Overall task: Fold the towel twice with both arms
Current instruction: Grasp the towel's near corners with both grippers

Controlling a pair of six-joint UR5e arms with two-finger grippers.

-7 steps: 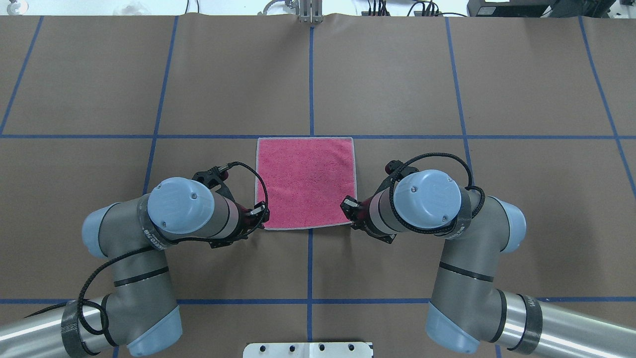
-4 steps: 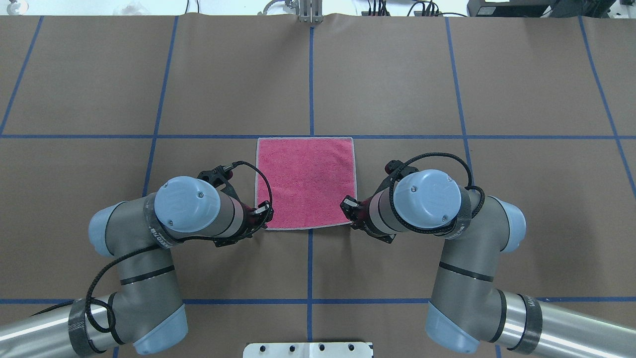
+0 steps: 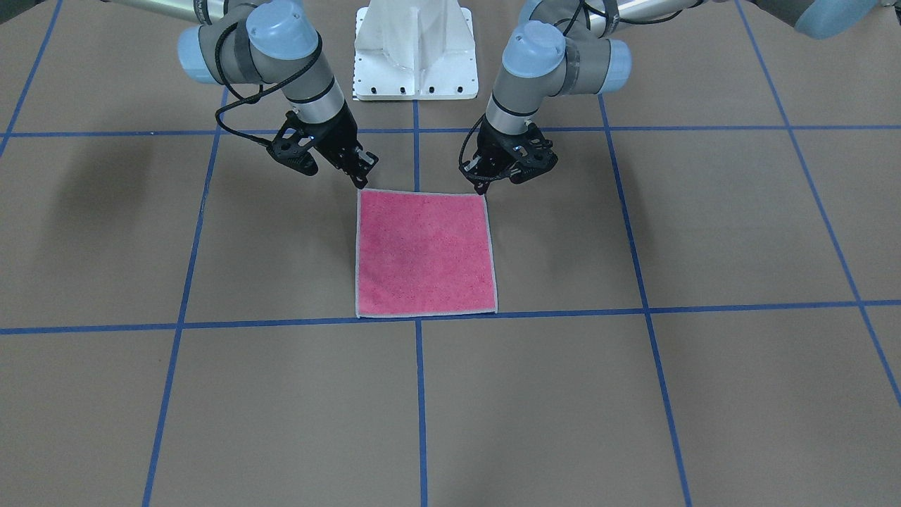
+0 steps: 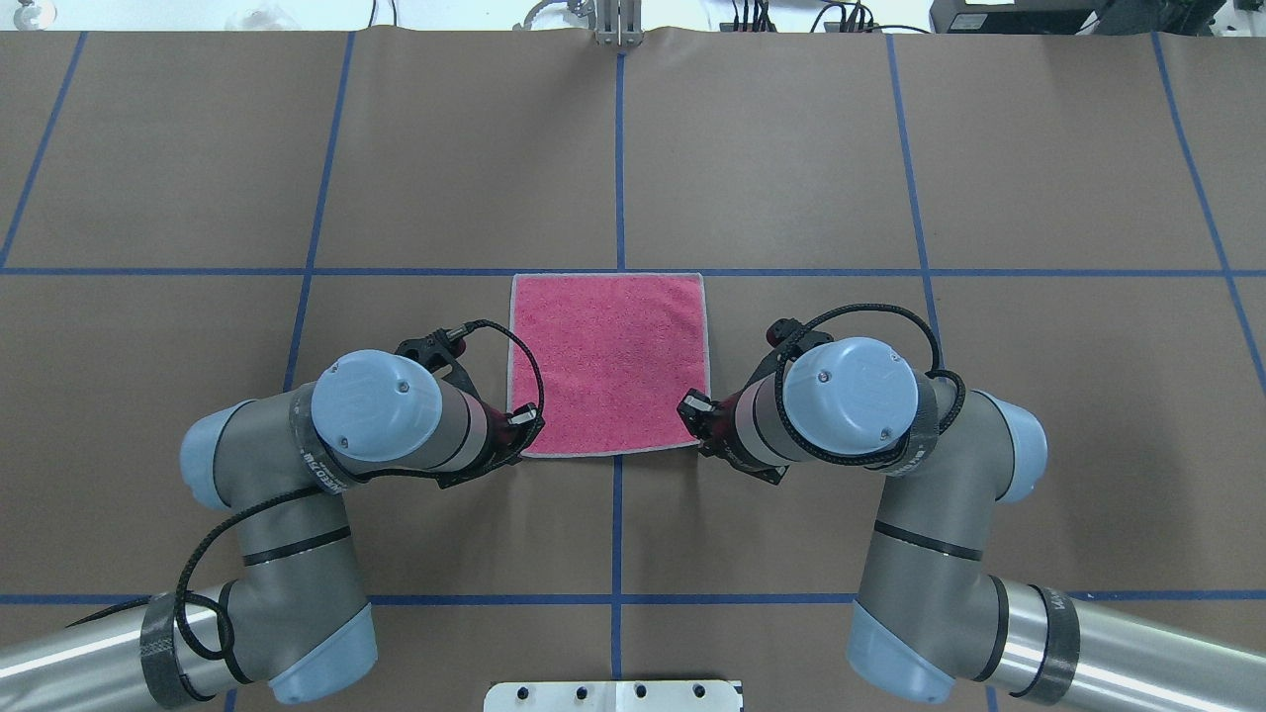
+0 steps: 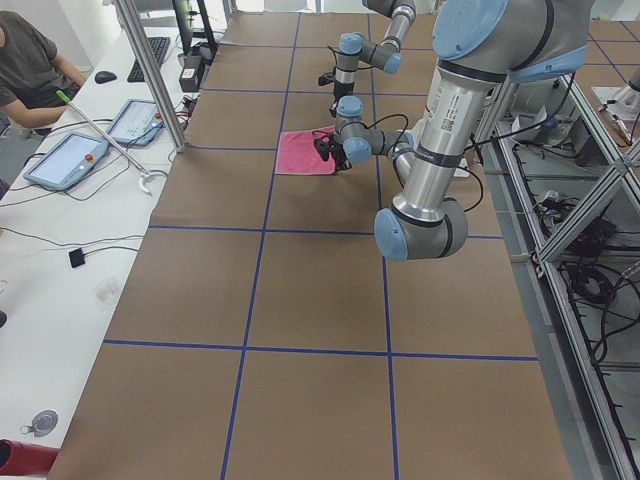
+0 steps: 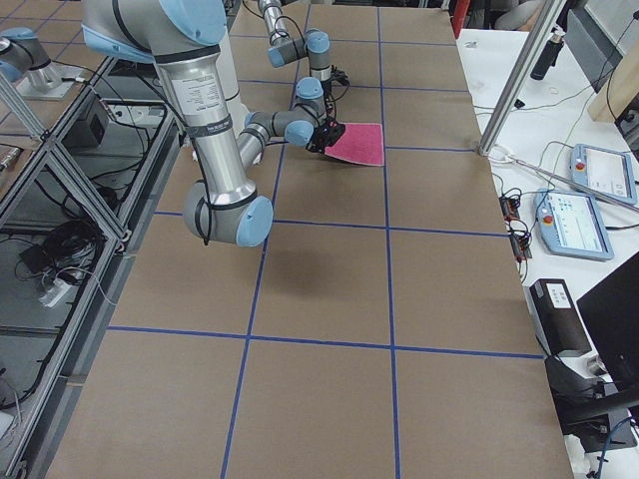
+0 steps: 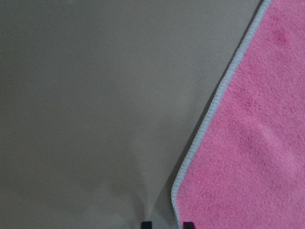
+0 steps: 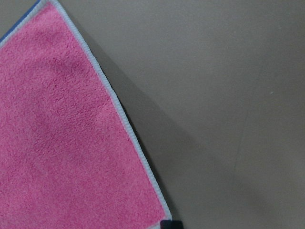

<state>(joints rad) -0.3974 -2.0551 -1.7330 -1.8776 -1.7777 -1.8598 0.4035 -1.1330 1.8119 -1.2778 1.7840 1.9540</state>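
At counter (image 4: 791, 148) centre, flat towel (image 4: 608, 361) judged soft, limp. Left gripper (image 7: 167, 224) spread astride border (image 7: 205, 129); right gripper (image 4: 693, 405): shut. Pinch near corners.

No text reads with any certainty. The black strap (image 4: 315, 465) round the left arm (image 4: 267, 534) carries white lettering, too small and skewed to make out (the 2nd strap (image 4: 1056, 618), on the right arm (image 4: 930, 534), likewise). In the right side view 1 white label (image 6: 205, 95) on the right arm's silver tube holds print too fine to read.
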